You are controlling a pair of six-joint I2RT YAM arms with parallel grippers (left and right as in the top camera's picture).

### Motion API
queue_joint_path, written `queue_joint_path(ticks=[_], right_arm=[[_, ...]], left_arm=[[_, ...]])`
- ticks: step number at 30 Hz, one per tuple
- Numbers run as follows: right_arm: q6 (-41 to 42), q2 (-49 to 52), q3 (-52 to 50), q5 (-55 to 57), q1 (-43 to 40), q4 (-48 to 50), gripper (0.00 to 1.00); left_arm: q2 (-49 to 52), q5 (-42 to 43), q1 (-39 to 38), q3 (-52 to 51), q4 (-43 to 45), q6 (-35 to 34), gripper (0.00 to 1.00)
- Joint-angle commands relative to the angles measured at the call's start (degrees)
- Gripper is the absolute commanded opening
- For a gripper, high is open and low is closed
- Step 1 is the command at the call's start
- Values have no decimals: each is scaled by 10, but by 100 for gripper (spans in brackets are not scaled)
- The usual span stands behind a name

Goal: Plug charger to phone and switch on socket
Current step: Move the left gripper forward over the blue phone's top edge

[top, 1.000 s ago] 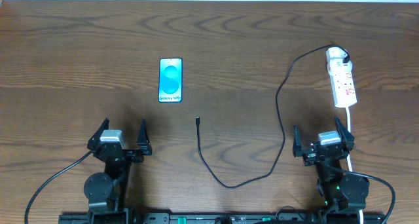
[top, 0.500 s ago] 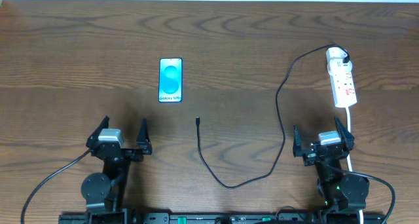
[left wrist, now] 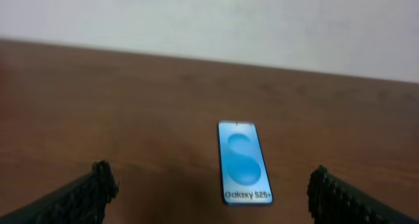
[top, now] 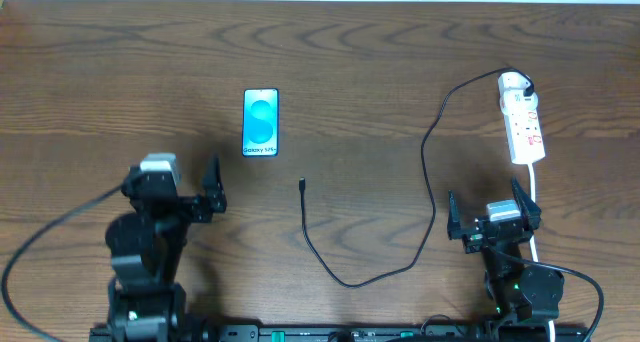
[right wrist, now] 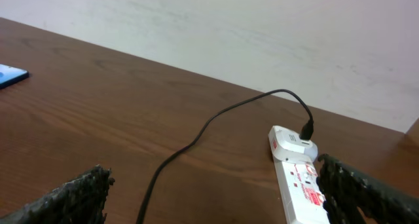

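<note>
The phone (top: 260,122) lies flat left of centre, screen lit blue; in the left wrist view it (left wrist: 243,162) lies just ahead between the fingers. The charger cable (top: 350,280) loops across the table, with its tip (top: 302,185) free below right of the phone. Its plug (top: 527,83) sits in the far end of the socket strip (top: 523,124). The strip (right wrist: 298,185) and cable (right wrist: 216,119) show in the right wrist view. My left gripper (top: 172,190) (left wrist: 211,198) is open and empty, short of the phone. My right gripper (top: 490,206) (right wrist: 219,196) is open and empty, short of the strip.
The strip's thick white cord (top: 535,197) runs down past my right gripper toward the front edge. A pale wall stands behind the table's far edge (left wrist: 196,54). A corner of the phone (right wrist: 10,74) shows at the left of the right wrist view.
My left arm has lifted and moved forward, toward the phone. The right arm, phone, cable and strip have not moved.
</note>
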Motion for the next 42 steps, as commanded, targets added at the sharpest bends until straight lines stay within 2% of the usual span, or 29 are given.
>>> queue_joint_path(ticks=[1, 4, 10, 13, 16, 22, 32, 36, 37, 42], right_arm=[[6, -3, -2, 0, 4, 0, 99], [6, -3, -2, 0, 4, 0, 99], [6, -3, -2, 0, 4, 0, 99], [6, -3, -2, 0, 4, 0, 99], [6, -3, -2, 0, 4, 0, 99], [6, -3, -2, 0, 4, 0, 99], [6, -3, -2, 0, 4, 0, 99], [6, -3, -2, 0, 4, 0, 99], [6, -3, -2, 0, 4, 0, 99], [6, -3, -2, 0, 4, 0, 99]], left_arm=[[67, 15, -2, 78, -38, -17, 96], [141, 23, -2, 166, -114, -17, 95], [204, 27, -2, 266, -242, -17, 96], [219, 89, -2, 289, -280, -17, 96], [223, 150, -2, 288, -285, -17, 95], [223, 183, -2, 288, -309, -17, 96], [223, 183, -2, 288, -296, -17, 96], [230, 182, -2, 290, -263, -54, 97], [235, 182, -2, 292, -256, -62, 100], [277, 151, -3, 326, -257, -71, 99]])
